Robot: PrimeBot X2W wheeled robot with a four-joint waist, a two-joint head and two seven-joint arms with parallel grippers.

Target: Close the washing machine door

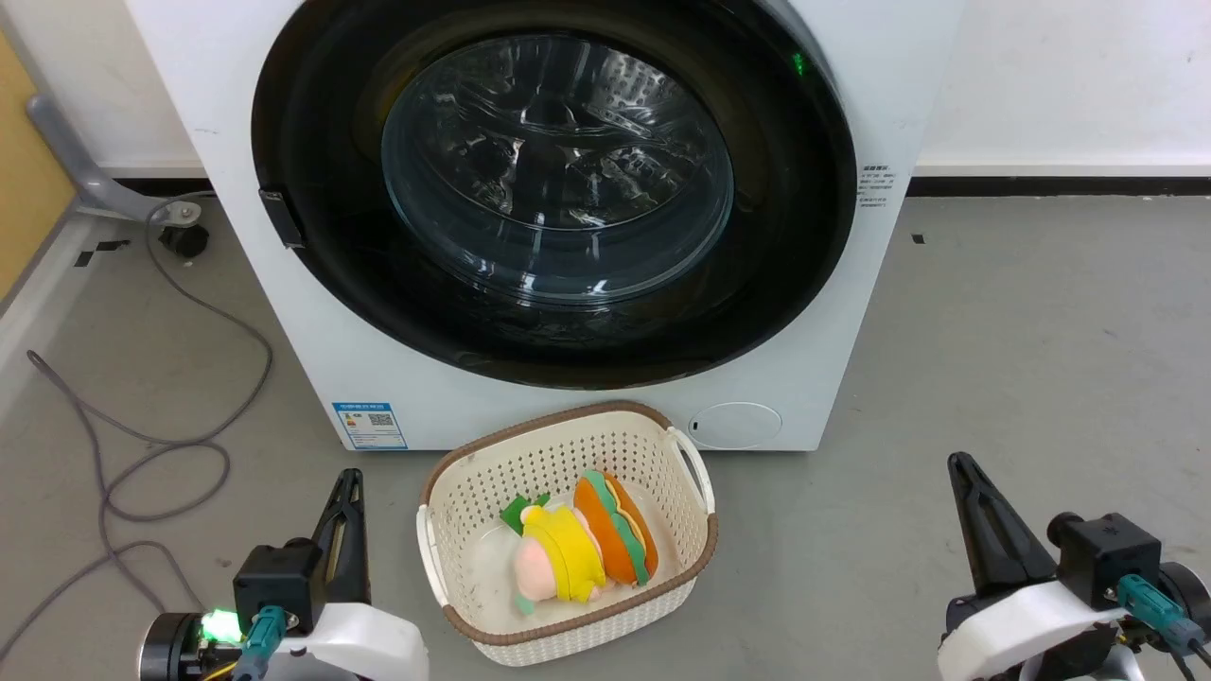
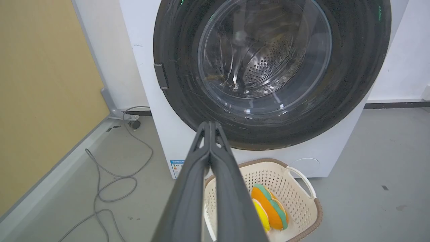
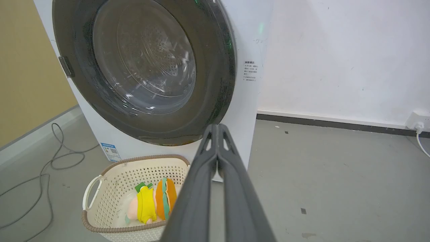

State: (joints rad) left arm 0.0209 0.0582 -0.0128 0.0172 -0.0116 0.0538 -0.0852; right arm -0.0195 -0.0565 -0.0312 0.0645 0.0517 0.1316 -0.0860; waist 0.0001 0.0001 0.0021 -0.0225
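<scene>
Washing machine door (image 1: 558,189) lies flat against the front of the white washing machine (image 1: 312,378), and we see no gap around its glossy black rim. Through the clear bowl window we can make out the perforated steel drum. A small dark catch (image 1: 282,218) sits on the rim's left side.

At the far left we see a yellow panel (image 1: 24,189) and a grey cable (image 1: 270,364) looping over the grey floor (image 1: 1041,331). The left gripper (image 1: 348,492) is held well above that floor, well apart from the machine. In its wrist view the two dark fingers (image 2: 191,188) are pressed together with nothing between them.

Low on the machine's front, a blue sticker (image 1: 370,426) is at the left and a round cap (image 1: 734,425) at the right. Just before the machine stands a cream perforated basket (image 1: 568,643) with a brown rim. It holds a yellow and pink plush toy (image 1: 563,567) and, beside that, an orange one with a green stripe (image 1: 620,530).

Further right, the right gripper (image 1: 963,478) is also well above the floor and touches nothing. Its fingers (image 3: 201,188) are likewise together and empty. Behind it we see a white wall (image 1: 1069,76) with a black skirting strip (image 1: 1060,185). In the right wrist view a white socket (image 3: 416,121) sits low on that wall.
</scene>
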